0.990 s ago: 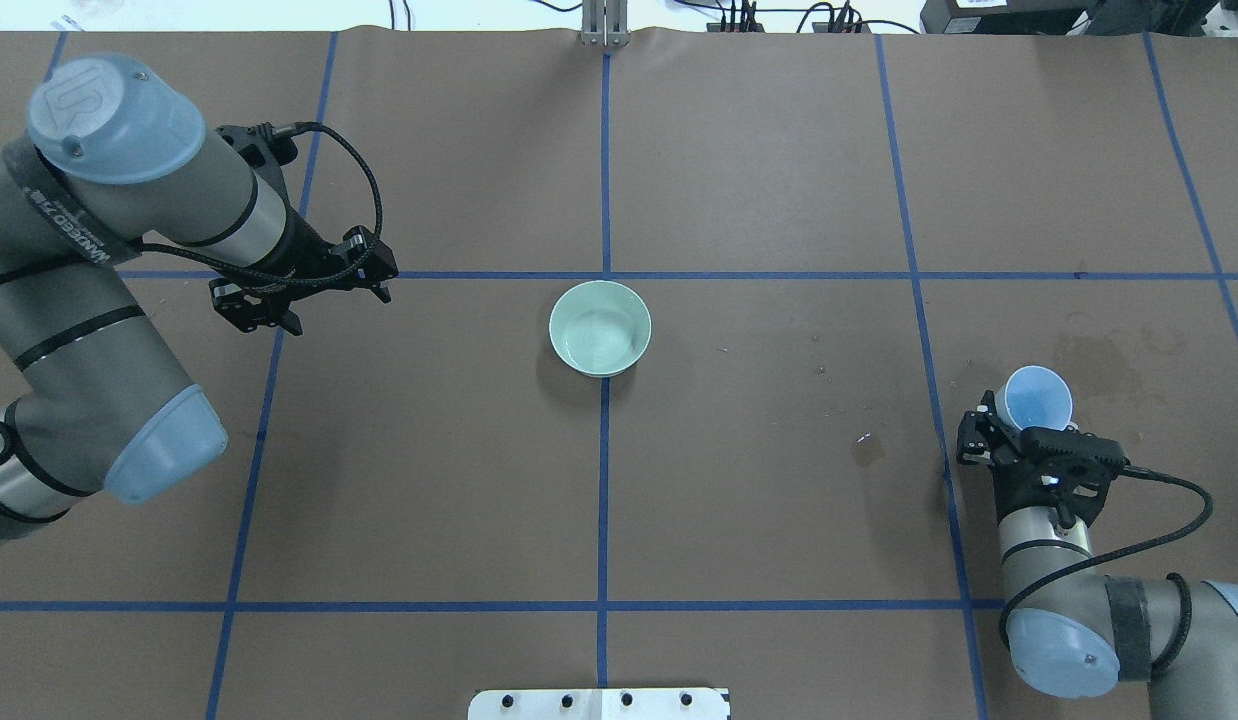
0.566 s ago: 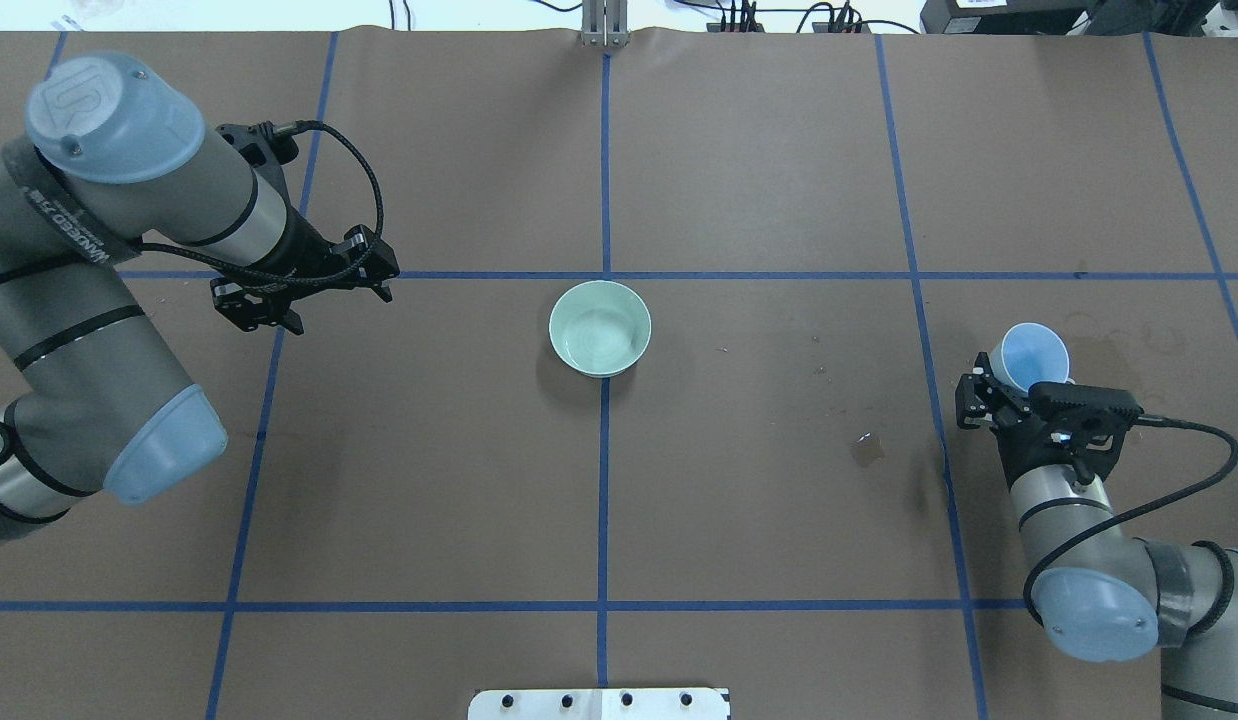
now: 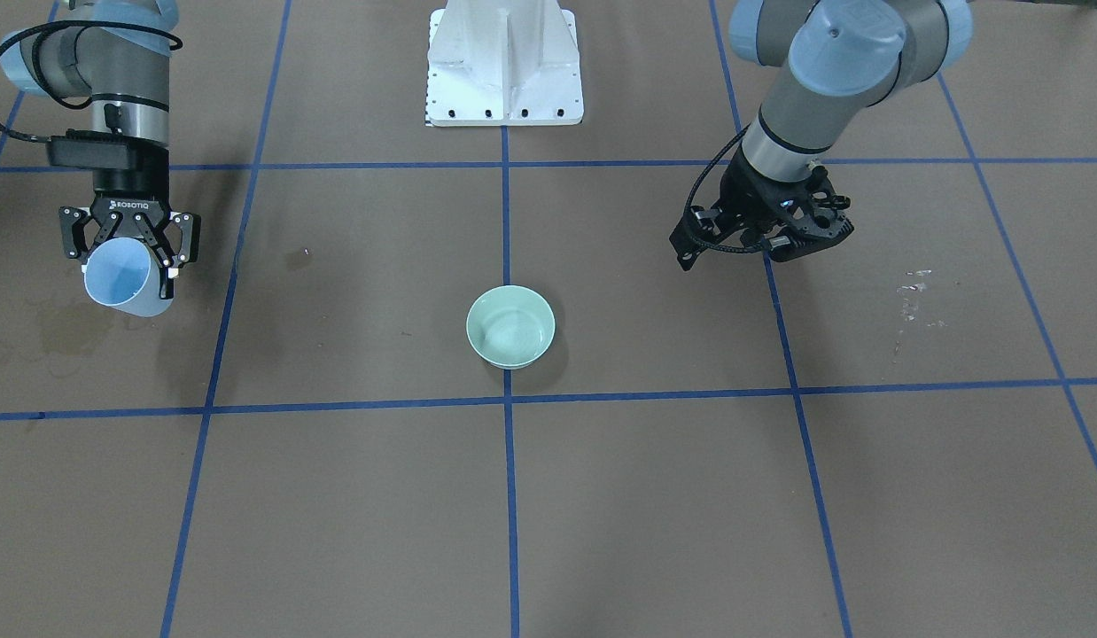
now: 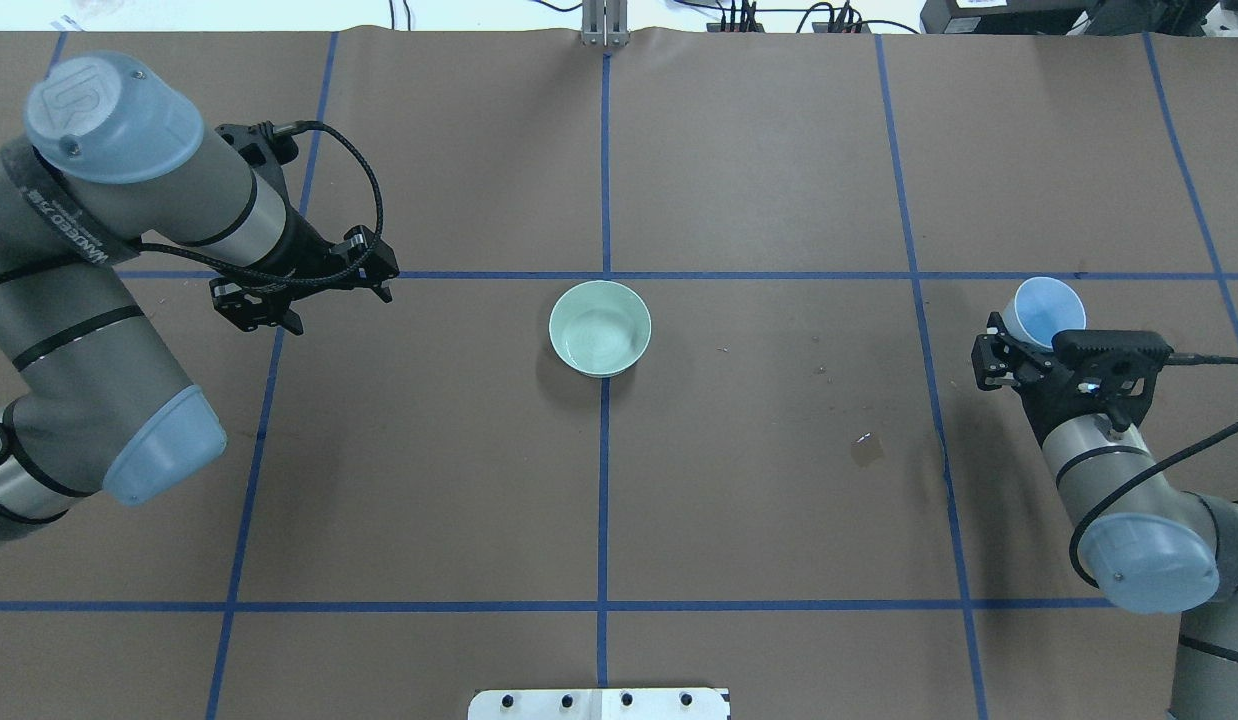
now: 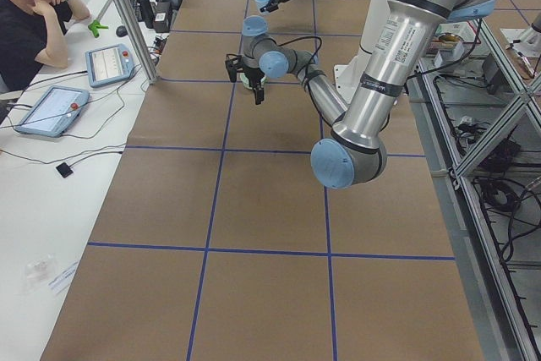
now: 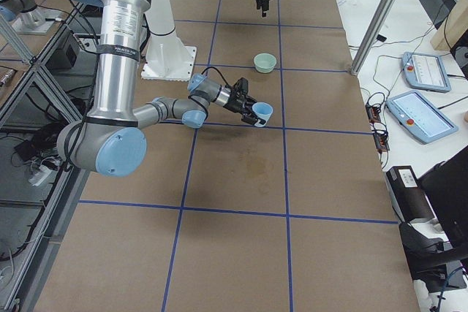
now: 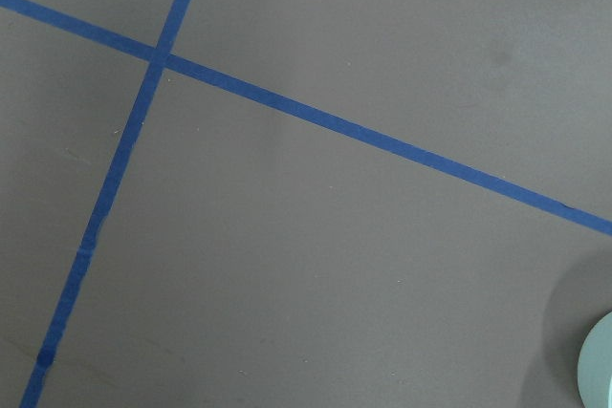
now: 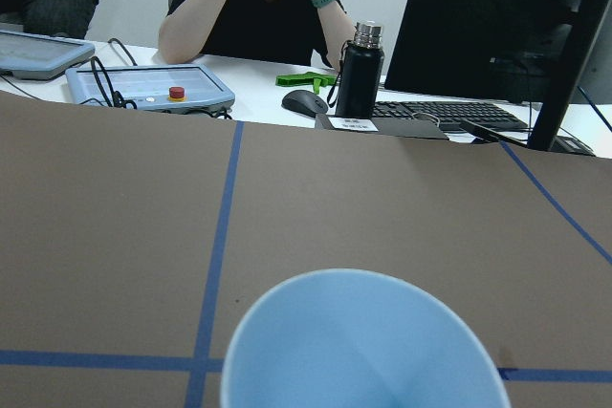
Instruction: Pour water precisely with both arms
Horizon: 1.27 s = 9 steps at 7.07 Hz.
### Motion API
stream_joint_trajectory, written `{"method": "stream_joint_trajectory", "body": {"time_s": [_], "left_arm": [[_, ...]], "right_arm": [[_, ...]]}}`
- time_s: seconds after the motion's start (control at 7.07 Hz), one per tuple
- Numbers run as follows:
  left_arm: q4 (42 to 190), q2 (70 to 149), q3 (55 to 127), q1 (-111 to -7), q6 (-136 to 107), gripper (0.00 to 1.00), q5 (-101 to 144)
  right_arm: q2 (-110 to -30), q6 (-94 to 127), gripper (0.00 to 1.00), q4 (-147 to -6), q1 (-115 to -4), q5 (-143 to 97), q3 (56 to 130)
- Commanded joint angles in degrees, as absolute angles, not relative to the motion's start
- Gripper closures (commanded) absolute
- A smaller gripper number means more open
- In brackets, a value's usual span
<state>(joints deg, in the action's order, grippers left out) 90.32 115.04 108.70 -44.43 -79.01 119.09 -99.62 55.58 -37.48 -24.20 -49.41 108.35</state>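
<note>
**Right claw holds a blue cup, well away from the bowl of water**

A brown worktop (image 4: 759, 520) is marked into squares by blue tape lines (image 4: 604, 520). A pale green bowl (image 4: 599, 327) sits at its centre, on the middle tape line and just on the robot's side of a crossing. Faint rings and a small pale glint on the bowl's floor mark the water (image 3: 511, 337).

The right claw (image 3: 128, 259) is off toward the robot's right edge of the worktop, well apart from the bowl. Its two black fingers (image 3: 172, 257) are spread about a cup's width and pressed against either side of a light blue cup (image 3: 116, 282). The cup is lifted off the worktop with its open mouth facing upward. Whether the cup holds any water cannot be told. A dark damp stain (image 3: 66, 323) lies on the worktop near the cup. A small wet spot (image 4: 866, 447) lies between the cup and the bowl.

The left claw (image 3: 766, 239) hangs above a tape line on the bowl's other side, also well apart from it. Nothing shows in its grip. Its fingers are parted wide.
</note>
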Motion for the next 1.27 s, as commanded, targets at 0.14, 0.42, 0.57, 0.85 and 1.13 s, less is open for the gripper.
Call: {"method": "stream_joint_trajectory", "body": {"time_s": [0.14, 0.42, 0.57, 0.85, 1.13], "left_arm": [[90.44, 114.70, 109.24, -45.08, -74.66, 0.00, 119.18], [90.44, 112.69, 109.42, -47.27, -67.80, 0.00, 119.44], [90.53, 110.50, 109.60, -49.55, -62.80, 0.00, 119.70], [90.61, 107.94, 109.60, -53.77, -55.15, 0.00, 119.97], [90.35, 107.23, 108.81, -56.94, -50.47, 0.00, 122.25]], "right_arm": [[-90.84, 41.31, 1.00, -30.83, -29.00, -61.33, 107.93], [-80.03, 41.66, 1.00, -46.94, -28.65, -64.60, 107.84], [-76.67, 41.57, 1.00, -50.85, -27.26, -64.60, 107.75], [-74.19, 40.52, 1.00, -51.86, -23.58, -65.82, 107.84], [-71.55, 37.45, 1.00, -52.03, -22.59, -75.88, 107.75]]}}
